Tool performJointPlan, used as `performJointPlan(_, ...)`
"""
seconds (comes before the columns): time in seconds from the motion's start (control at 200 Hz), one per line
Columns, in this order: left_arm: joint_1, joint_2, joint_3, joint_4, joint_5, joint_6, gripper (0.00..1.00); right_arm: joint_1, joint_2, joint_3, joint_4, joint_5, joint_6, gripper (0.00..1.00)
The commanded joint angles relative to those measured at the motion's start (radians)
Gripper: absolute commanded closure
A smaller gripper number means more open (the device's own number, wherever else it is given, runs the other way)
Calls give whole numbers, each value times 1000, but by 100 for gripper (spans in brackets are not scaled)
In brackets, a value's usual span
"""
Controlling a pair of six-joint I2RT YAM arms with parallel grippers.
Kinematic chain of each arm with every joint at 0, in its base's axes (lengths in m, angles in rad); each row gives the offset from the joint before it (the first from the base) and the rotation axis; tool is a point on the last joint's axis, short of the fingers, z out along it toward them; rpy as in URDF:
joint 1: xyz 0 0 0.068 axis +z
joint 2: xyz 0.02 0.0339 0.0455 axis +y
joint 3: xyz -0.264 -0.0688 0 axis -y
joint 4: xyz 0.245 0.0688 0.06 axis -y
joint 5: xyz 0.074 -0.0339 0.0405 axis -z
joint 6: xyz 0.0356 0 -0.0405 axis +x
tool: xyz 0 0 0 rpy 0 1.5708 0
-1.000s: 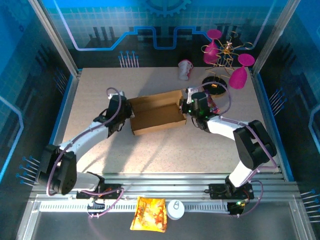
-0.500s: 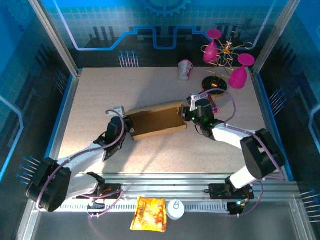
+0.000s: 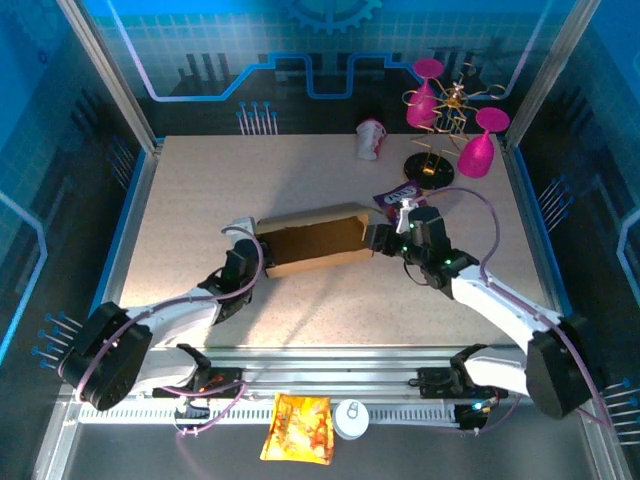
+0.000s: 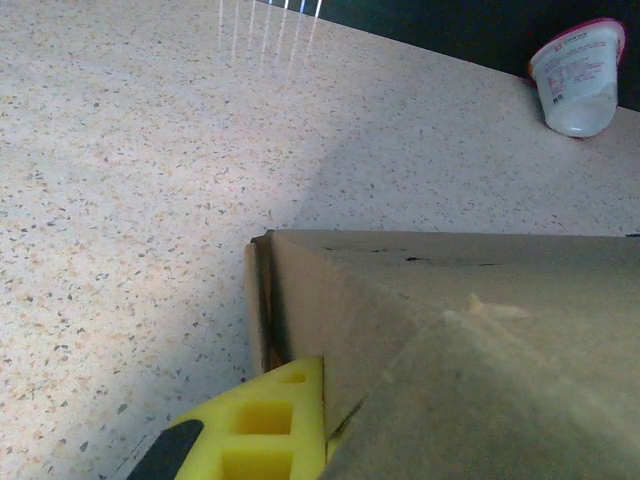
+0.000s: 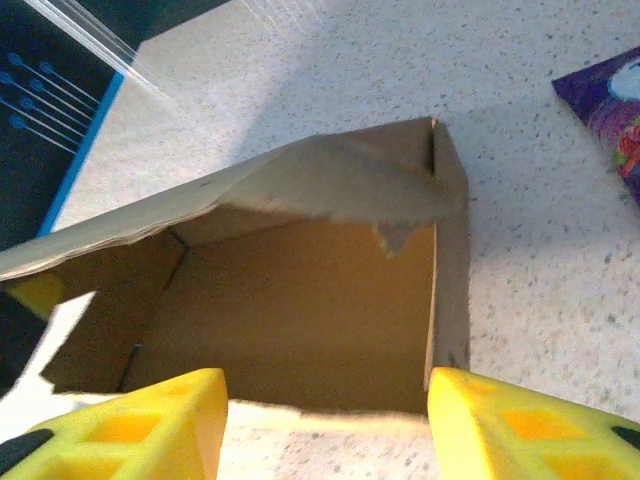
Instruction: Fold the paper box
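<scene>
Paper box (image 3: 312,242) mid-table, open side up, one long flap sagging over the inside. Left gripper (image 3: 254,258) pinched tight on the left end wall; right gripper (image 3: 384,238) part open, empty, just off the right end. Best to keep the left firm and press the flap down squarely along its crease

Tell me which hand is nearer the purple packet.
Right. The right hand is open at the right end of the box, with the purple packet just beyond it. The left hand is at the box's left end, across the box from the packet.
</scene>
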Motion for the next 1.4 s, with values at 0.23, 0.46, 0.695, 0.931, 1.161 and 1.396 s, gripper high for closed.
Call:
performJointPlan(0.23, -16, 52, 23, -32, -30, 13, 100, 41, -41, 128, -80, -30, 558, 43)
performJointPlan(0.46, -15, 48, 18, -34, -37, 12, 100, 209, 120, 164, 152, 105, 936, 45)
performJointPlan(0.695, -15, 42, 16, -36, -40, 8, 100, 234, 209, 193, 238, 154, 999, 49)
performJointPlan(0.931, -15, 39, 19, -39, -38, 7, 100, 226, 255, 239, 241, 147, 1013, 50)
performJointPlan(1.161, -16, 36, 25, -46, -38, 10, 100, 198, 328, 261, 216, 107, 1042, 77)
performJointPlan(1.396, -17, -67, 29, -183, -15, -75, 58, 180, 306, 204, 191, 83, 1059, 100)
